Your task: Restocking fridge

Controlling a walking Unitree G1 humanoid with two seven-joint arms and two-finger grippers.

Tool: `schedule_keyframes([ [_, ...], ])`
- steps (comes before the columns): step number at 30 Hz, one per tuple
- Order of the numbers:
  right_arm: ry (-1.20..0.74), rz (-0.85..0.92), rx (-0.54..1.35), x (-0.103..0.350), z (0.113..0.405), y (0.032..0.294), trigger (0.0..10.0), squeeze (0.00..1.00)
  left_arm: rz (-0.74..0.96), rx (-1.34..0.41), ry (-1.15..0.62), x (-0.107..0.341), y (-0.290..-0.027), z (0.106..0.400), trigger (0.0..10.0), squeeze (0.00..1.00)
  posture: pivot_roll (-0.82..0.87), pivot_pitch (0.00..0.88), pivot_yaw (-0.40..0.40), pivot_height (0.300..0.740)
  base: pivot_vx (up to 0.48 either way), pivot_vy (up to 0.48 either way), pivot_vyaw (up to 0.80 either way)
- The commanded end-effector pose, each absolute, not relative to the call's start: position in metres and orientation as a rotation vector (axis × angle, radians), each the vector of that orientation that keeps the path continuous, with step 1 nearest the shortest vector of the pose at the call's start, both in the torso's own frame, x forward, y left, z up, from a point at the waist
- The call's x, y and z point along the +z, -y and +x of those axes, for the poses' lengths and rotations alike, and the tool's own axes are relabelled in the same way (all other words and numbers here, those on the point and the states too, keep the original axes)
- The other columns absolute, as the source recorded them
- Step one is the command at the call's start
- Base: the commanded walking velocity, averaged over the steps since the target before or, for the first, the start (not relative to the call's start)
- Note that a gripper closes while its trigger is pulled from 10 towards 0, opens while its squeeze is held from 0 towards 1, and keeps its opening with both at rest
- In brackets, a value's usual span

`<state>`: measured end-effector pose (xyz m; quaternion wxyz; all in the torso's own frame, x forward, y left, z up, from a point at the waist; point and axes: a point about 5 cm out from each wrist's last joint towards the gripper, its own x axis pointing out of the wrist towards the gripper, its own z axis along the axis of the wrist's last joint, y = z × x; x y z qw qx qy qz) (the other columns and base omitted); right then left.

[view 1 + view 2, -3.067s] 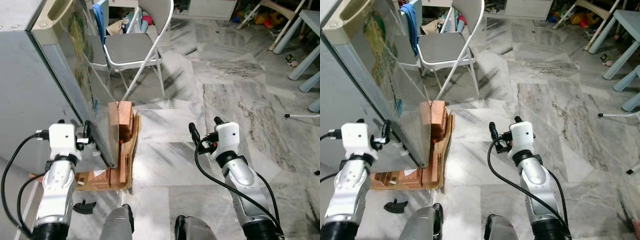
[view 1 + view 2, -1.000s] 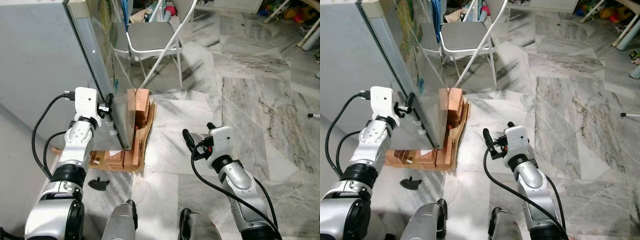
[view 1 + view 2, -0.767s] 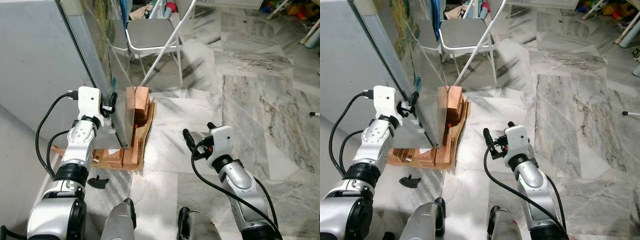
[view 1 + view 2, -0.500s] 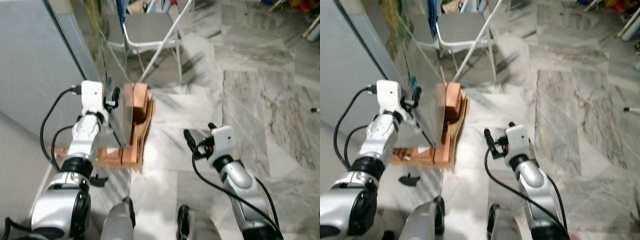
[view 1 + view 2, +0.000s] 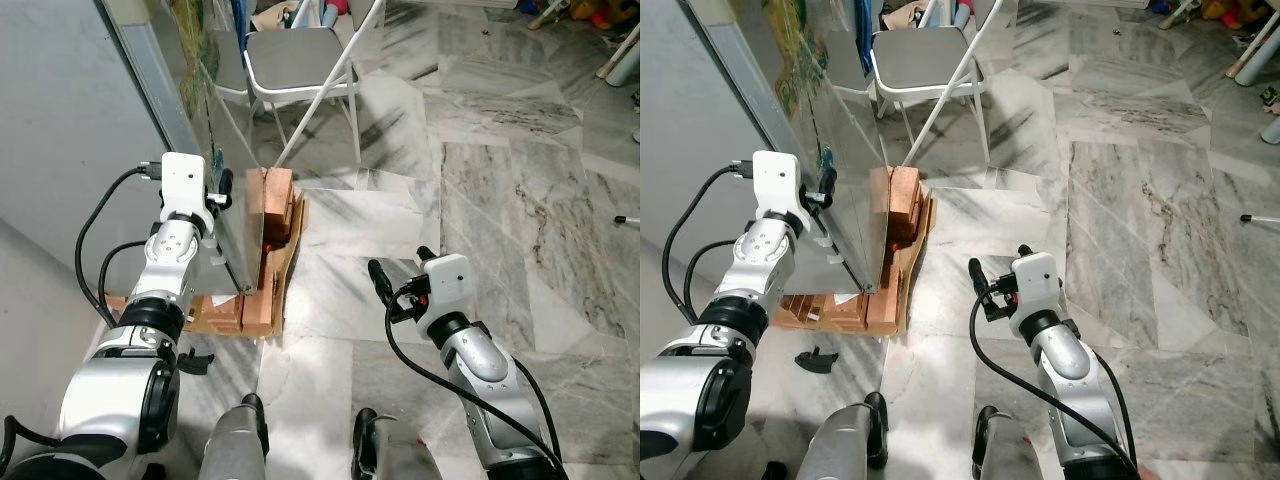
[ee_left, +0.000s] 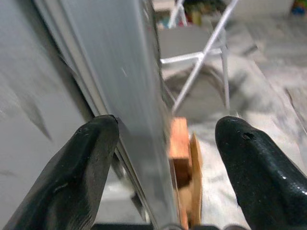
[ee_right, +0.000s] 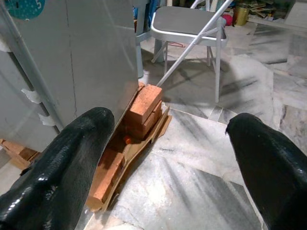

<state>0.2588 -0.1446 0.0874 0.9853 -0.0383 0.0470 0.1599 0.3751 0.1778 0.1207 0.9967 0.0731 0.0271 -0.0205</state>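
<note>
Opening step — left pincer, wide, straddles the fridge door edge; right pincer wide, idle — next, swing door open.

Fridge: grey, upright, at scene left, raised on stacked bricks. Reflective door carries a green sticker; door edge faces near-right.
</note>
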Motion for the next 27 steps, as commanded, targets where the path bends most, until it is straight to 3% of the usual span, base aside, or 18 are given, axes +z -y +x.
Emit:
schedule_keyframes([
  [1, -0.103, -0.075, 0.325, 0.087, 0.257, 0.143, 10.0, 0.0, 0.178, -0.045, -0.085, 0.115, -0.182, 0.373, 10.0, 0.0, 0.01, 0.182, 0.001, 0.74, 0.0, 0.0, 0.0],
  [9, -0.106, -0.076, 0.327, 0.087, 0.258, 0.143, 10.0, 0.0, 0.197, -0.002, -0.073, 0.124, -0.19, 0.378, 10.0, 0.0, 0.01, 0.181, 0.001, 0.74, 0.0, 0.0, 0.0],
  [18, -0.139, -0.051, 0.383, 0.086, 0.254, 0.14, 10.0, 0.0, 0.225, -0.047, -0.021, 0.144, -0.177, 0.389, 10.0, 0.0, 0.01, 0.174, -0.002, 0.74, 0.0, 0.0, 0.0],
  [21, -0.256, -0.12, 0.475, 0.075, 0.242, 0.144, 10.0, 0.0, 0.245, -0.209, 0.064, 0.157, -0.144, 0.391, 10.0, 0.0, 0.01, 0.171, -0.005, 0.74, 0.0, 0.0, 0.0],
  [23, -0.407, -0.148, 0.531, 0.058, 0.227, 0.155, 10.0, 0.0, 0.262, -0.468, 0.175, 0.168, -0.091, 0.384, 10.0, 0.0, 0.02, 0.168, -0.009, 0.74, 0.0, 0.0, 0.0],
  [27, -0.49, -0.133, 0.538, 0.048, 0.22, 0.161, 10.0, 0.0, 0.206, -0.79, 0.307, 0.186, -0.018, 0.356, 10.0, 0.0, 0.03, 0.159, -0.008, 0.74, 0.0, 0.0, 0.0],
])
